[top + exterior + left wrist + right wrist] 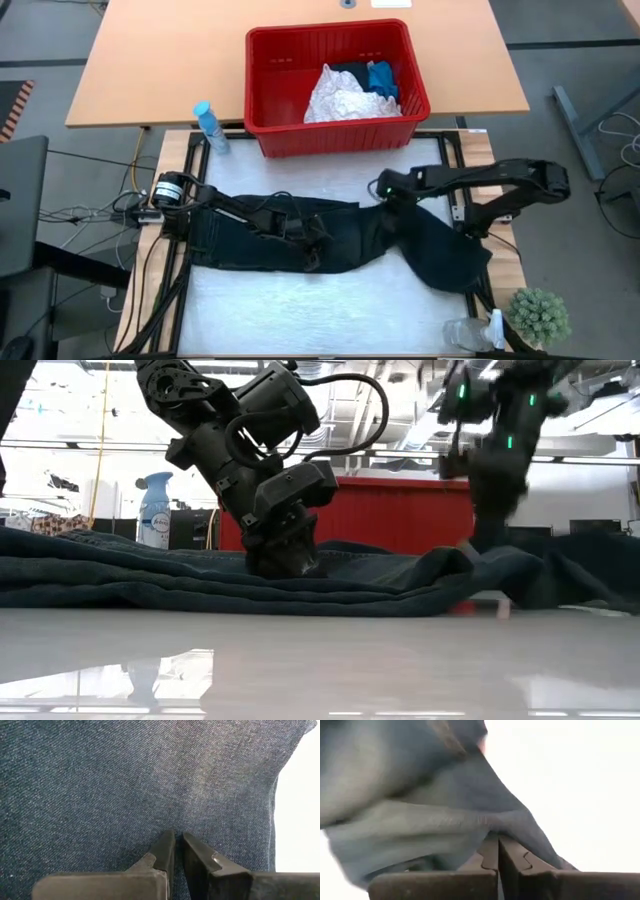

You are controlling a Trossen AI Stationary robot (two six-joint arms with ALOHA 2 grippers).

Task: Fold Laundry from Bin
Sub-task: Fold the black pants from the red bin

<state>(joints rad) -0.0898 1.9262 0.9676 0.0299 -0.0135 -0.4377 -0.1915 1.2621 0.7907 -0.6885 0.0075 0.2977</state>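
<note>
Clearly heavy, floppy jeans [300, 235]: left gripper [175, 851] nearly closed, pressing cloth beneath fingertips; right gripper [497, 851] pinching fold between fingertips. Best grabbed at edges.

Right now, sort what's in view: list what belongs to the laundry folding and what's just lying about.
Job: dark denim garment, red bin, white crinkled cloth, blue cloth, left gripper, right gripper.
Lying about: blue spray bottle, clear spray bottle, small green plant.
</note>
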